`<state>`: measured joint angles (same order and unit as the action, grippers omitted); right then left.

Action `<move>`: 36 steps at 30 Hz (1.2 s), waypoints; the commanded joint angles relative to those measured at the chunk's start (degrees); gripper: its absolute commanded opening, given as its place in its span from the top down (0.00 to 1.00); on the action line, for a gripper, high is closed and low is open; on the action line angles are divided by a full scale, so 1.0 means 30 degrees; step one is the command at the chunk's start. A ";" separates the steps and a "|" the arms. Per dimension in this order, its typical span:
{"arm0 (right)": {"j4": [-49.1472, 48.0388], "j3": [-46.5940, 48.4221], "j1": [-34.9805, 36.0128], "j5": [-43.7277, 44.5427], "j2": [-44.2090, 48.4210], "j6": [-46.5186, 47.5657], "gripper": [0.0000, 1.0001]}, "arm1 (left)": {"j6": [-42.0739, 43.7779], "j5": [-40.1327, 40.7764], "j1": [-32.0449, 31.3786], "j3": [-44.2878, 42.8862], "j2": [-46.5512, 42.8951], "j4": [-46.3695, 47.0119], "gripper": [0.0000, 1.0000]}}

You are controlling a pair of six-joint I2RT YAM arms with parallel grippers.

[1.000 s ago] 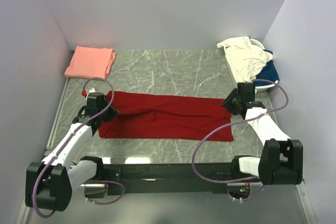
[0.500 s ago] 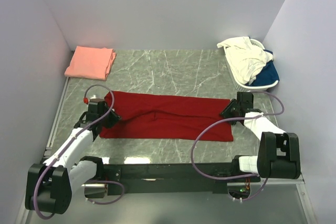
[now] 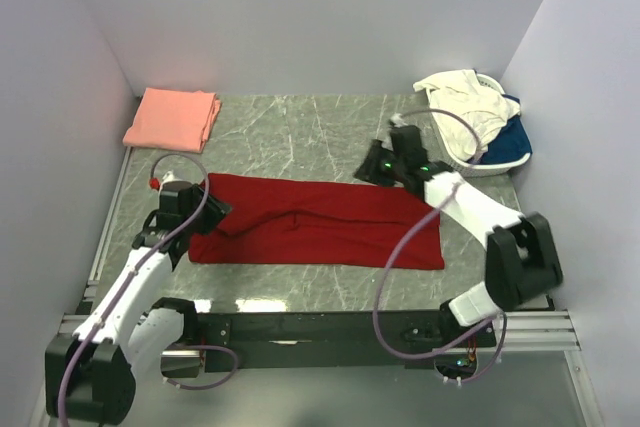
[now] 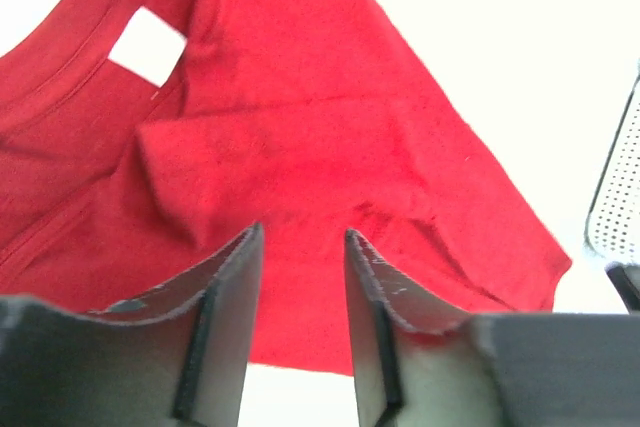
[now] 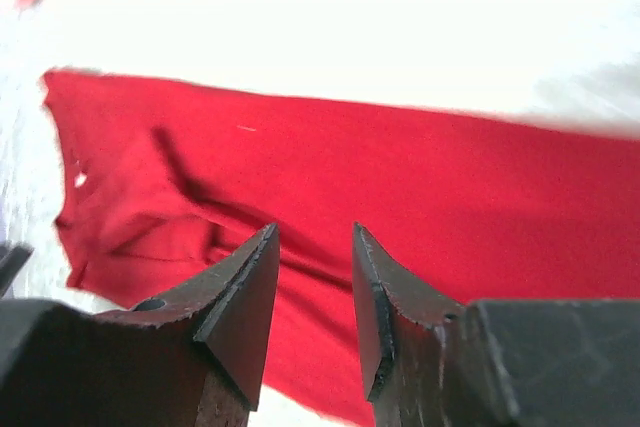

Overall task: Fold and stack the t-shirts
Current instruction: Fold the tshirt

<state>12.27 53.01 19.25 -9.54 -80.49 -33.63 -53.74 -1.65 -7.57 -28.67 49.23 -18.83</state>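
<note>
A deep red t-shirt (image 3: 320,222) lies folded into a long band across the middle of the table, with its white neck label (image 4: 147,45) showing near its left end. My left gripper (image 3: 210,209) hovers at that left end, open, with nothing between its fingers (image 4: 232,277). Over the shirt's far edge, right of the middle, my right gripper (image 3: 370,169) is open and empty too; its wrist view shows the red t-shirt (image 5: 400,187) beneath it. A salmon pink t-shirt (image 3: 172,117) sits folded at the back left.
A white basket (image 3: 500,169) at the back right holds a crumpled cream-white shirt (image 3: 462,107) and a blue one (image 3: 510,137). Walls close in the left, back and right sides. The arms' base rail (image 3: 320,327) runs along the near edge.
My left gripper has opened and let go of the red shirt's left end. The right arm has swung from the shirt's right end leftward and back to its far edge.
</note>
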 commanded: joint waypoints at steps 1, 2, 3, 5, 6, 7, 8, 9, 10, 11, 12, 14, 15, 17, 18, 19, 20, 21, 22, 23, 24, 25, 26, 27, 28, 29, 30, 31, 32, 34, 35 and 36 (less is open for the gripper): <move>-0.1307 0.2507 0.1726 -0.0979 -0.3075 0.1217 0.58 | -0.0223 -0.0532 0.0006 -0.0612 0.1573 0.1847 0.59; -0.1366 0.3819 0.2223 -0.0951 -0.4591 0.1567 0.58 | -0.0310 -0.0737 -0.0140 -0.0553 0.2592 0.2897 0.60; -0.1424 0.4558 0.2953 -0.0951 -0.5360 0.1657 0.58 | -0.0369 -0.1116 -0.0229 -0.0552 0.3154 0.3284 0.61; -0.1396 0.6428 0.3689 -0.1126 -0.7377 0.1979 0.58 | -0.0340 -0.1034 -0.0956 -0.0786 0.4644 0.4162 0.64; -0.1454 0.6991 0.4301 -0.1097 -0.7998 0.2067 0.58 | -0.0340 -0.0771 -0.1339 -0.0903 0.5088 0.4370 0.64; -0.1425 0.7548 0.4540 -0.1097 -0.8527 0.2155 0.58 | -0.0311 -0.0623 -0.1691 -0.1078 0.5441 0.4662 0.66; -0.1367 0.8626 0.4774 -0.1155 -0.9547 0.2272 0.58 | -0.0340 -0.0448 -0.2332 -0.1138 0.6054 0.4868 0.67; -0.1163 0.9188 0.5037 -0.1214 -1.0021 0.2418 0.57 | -0.0398 -0.0272 -0.2629 -0.1225 0.6321 0.4928 0.67; -0.1016 0.9658 0.5504 -0.1214 -1.0490 0.2478 0.57 | -0.0399 -0.0096 -0.2922 -0.1255 0.6584 0.4958 0.67; -0.0928 1.0446 0.5770 -0.1214 -1.1191 0.2624 0.57 | -0.0428 -0.0007 -0.3302 -0.1226 0.6906 0.5016 0.68; -0.0869 1.0802 0.5946 -0.1156 -1.1517 0.2741 0.57 | -0.0457 0.0138 -0.3451 -0.1168 0.6996 0.5046 0.68; -0.0693 1.1477 0.6387 -0.1097 -1.2277 0.2742 0.57 | -0.0574 0.0199 -0.3656 -0.0730 0.7114 0.5163 0.68; -0.0692 1.1653 0.6504 -0.1155 -1.2514 0.2771 0.57 | -0.0604 0.0228 -0.3657 -0.0322 0.7114 0.5308 0.68; -0.0663 1.2034 0.6826 -0.1331 -1.3099 0.2713 0.56 | -0.0633 0.0140 -0.3686 0.0032 0.7085 0.5426 0.68; -0.0634 1.2152 0.6943 -0.1390 -1.3247 0.2742 0.56 | -0.0662 0.0111 -0.3686 0.0411 0.7085 0.5485 0.68; -0.0663 1.2269 0.7031 -0.1419 -1.3336 0.2771 0.56 | -0.0662 0.0082 -0.3686 0.0588 0.6940 0.5515 0.68; -0.0692 1.2357 0.7206 -0.1390 -1.3482 0.2742 0.56 | -0.0691 0.0081 -0.3686 0.0764 0.6852 0.5486 0.68; -0.0721 1.2416 0.7266 -0.1390 -1.3599 0.2771 0.55 | -0.0692 0.0023 -0.3686 0.1027 0.6764 0.5486 0.69; -0.0664 1.2678 0.7325 -0.1419 -1.3774 0.2829 0.55 | -0.0634 -0.0035 -0.3715 0.1117 0.6415 0.5486 0.69; -0.0547 1.2854 0.7441 -0.1419 -1.3892 0.2830 0.55 | -0.0633 -0.0036 -0.3687 0.1205 0.6208 0.5428 0.69; -0.0459 1.3059 0.7500 -0.1390 -1.4038 0.2888 0.54 | -0.0604 0.0022 -0.3686 0.1264 0.6003 0.5311 0.69; -0.0313 1.3525 0.7588 -0.1390 -1.4388 0.2947 0.54 | -0.0575 0.0081 -0.3686 0.1235 0.5566 0.4991 0.68; 0.0007 1.3820 0.7618 -0.1390 -1.4623 0.2947 0.54 | -0.0517 0.0139 -0.3686 0.1177 0.5330 0.4843 0.68; 0.0156 1.4287 0.7676 -0.1390 -1.4829 0.2976 0.54 | -0.0458 0.0111 -0.3686 0.1031 0.5124 0.4638 0.68; 0.0244 1.4466 0.7735 -0.1448 -1.5179 0.3006 0.53 | -0.0370 0.0082 -0.3686 0.0943 0.4716 0.4433 0.68; 0.0303 1.4612 0.7735 -0.1507 -1.5298 0.2977 0.53 | -0.0340 0.0139 -0.3686 0.0855 0.4480 0.4112 0.68; 0.0420 1.4730 0.7880 -0.1507 -1.5445 0.2948 0.53 | -0.0311 0.0140 -0.3686 0.0651 0.4304 0.3935 0.68; 0.0450 1.4963 0.7911 -0.1536 -1.5649 0.2976 0.53 | -0.0253 0.0140 -0.3686 0.0533 0.3954 0.3817 0.68; 0.0479 1.4994 0.8027 -0.1566 -1.5738 0.2919 0.53 | -0.0223 0.0111 -0.3686 0.0445 0.3805 0.3613 0.68; 0.0450 1.5140 0.8145 -0.1624 -1.5914 0.2860 0.53 | -0.0165 0.0256 -0.3686 0.0093 0.3513 0.3406 0.67; 0.0421 1.5199 0.8204 -0.1683 -1.5973 0.2830 0.53 | -0.0135 0.0373 -0.3686 -0.0053 0.3453 0.3289 0.67; 0.0566 1.5345 0.8204 -0.1712 -1.6089 0.2859 0.53 | -0.0048 0.0490 -0.3657 -0.0344 0.3452 0.2998 0.67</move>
<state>13.34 95.72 42.94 -13.74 -127.70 -25.67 -54.98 -1.56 -18.46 -26.24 60.80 -8.32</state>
